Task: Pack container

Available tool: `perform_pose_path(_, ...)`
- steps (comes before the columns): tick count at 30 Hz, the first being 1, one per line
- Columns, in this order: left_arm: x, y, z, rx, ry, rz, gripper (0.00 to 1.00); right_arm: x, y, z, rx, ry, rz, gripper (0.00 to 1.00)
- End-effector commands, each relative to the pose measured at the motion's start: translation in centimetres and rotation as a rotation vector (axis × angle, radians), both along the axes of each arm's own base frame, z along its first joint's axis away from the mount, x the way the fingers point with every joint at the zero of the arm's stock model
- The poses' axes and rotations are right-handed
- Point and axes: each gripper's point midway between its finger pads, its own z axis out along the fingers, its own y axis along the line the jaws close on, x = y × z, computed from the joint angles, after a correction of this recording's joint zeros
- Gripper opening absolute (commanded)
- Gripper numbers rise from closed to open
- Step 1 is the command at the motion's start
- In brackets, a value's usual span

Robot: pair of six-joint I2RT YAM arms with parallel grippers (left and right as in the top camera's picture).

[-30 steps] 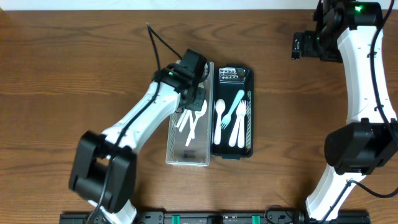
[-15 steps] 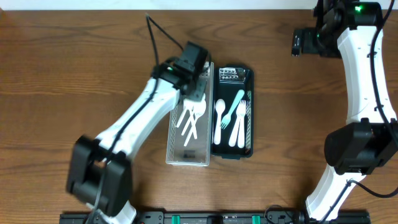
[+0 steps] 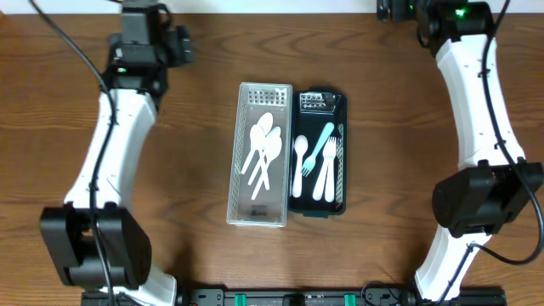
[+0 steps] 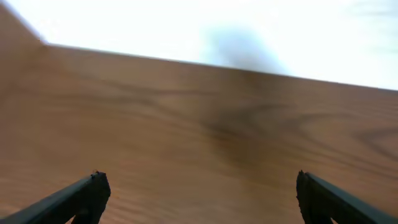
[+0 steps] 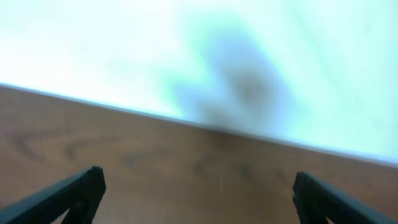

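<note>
A clear container lies mid-table with several white spoons inside it. Touching its right side is a black tray holding a white spoon, a teal utensil and white forks. My left arm reaches to the far left corner, well away from both. In the left wrist view the left gripper is open over bare wood with nothing between its fingers. The right gripper is open too, empty, over wood by the table's far edge.
The right arm runs along the table's right side up to the far right corner. Brown wood surrounds the two containers. Both wrist views show the table's far edge with a bright surface beyond it.
My left gripper opened over the clear container, left white spoons in it, and the arm swung back to the far left corner. The right arm shifted slightly toward the far edge.
</note>
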Motion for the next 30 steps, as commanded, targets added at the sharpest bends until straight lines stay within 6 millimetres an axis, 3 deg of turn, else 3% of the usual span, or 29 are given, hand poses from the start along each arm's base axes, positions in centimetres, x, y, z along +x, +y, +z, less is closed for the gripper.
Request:
perform_pose_path(1,0.2,2.5,-1.7,0.052,0.043,0.023,0.98,1.8,0.8,-2.1,-0.044,-0.001,0.041,0.99)
perform_pose_path(4,0.0,3.9,-2.5,0.102,0.08,0.009,0.98,2.4,0.7,-3.0,-0.044,0.0,0.039,0.99)
perform_pose_path(7,-0.4,4.6,-2.3,0.1,0.084,0.023,0.97,1.7,-0.1,-4.2,-0.038,0.058,0.022,0.99)
perform_pose_path(15,-2.2,2.2,-2.2,0.016,0.056,-0.084,0.98,-2.0,-6.2,-5.5,0.045,0.156,-0.142,0.99)
perform_pose_path(21,-5.9,2.0,-0.2,0.036,-0.092,-0.082,0.98,-6.8,-9.4,-7.0,0.05,0.108,-0.202,0.99)
perform_pose_path(26,-9.7,1.7,0.8,0.07,-0.225,-0.09,0.98,-11.2,-9.0,-8.4,0.033,0.011,-0.187,0.99)
perform_pose_path(30,-13.7,1.3,-0.9,0.072,-0.23,-0.09,0.98,-14.7,-8.4,-9.9,0.035,-0.057,-0.179,0.99)
